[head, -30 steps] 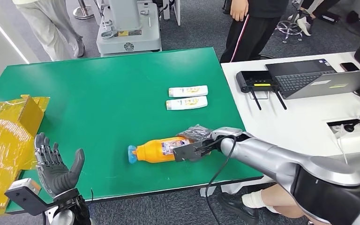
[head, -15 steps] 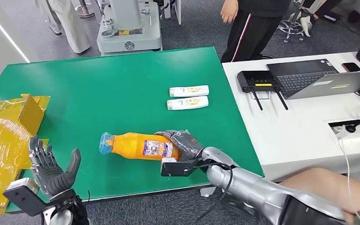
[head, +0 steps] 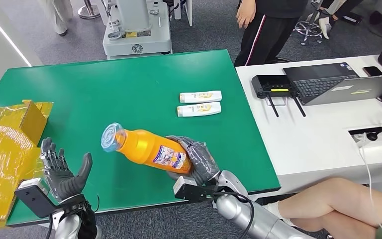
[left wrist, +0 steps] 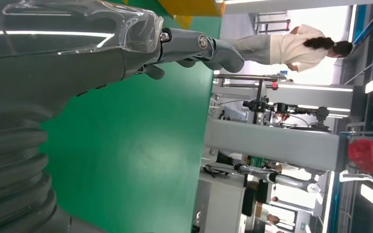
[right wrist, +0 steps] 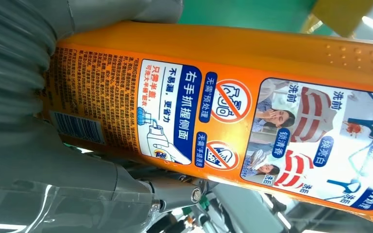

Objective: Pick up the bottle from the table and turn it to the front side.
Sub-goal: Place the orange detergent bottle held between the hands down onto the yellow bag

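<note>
My right hand (head: 195, 158) grips the orange plastic bottle with its blue cap (head: 146, 146), tilted above the green table (head: 129, 94); my left hand (head: 62, 175) spreads empty.

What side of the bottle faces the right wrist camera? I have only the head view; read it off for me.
Observer: The bottle shows that camera a barcode, fine print and pictured instructions.
Operator: Check the right hand's grip from there.
Observer: The right hand grips the barcode end, with grey parts of it on opposite sides of the bottle.
Operator: Now give me the left wrist view.
Observer: Past the left hand, which holds nothing, a person in a white top stands beyond the table.
</note>
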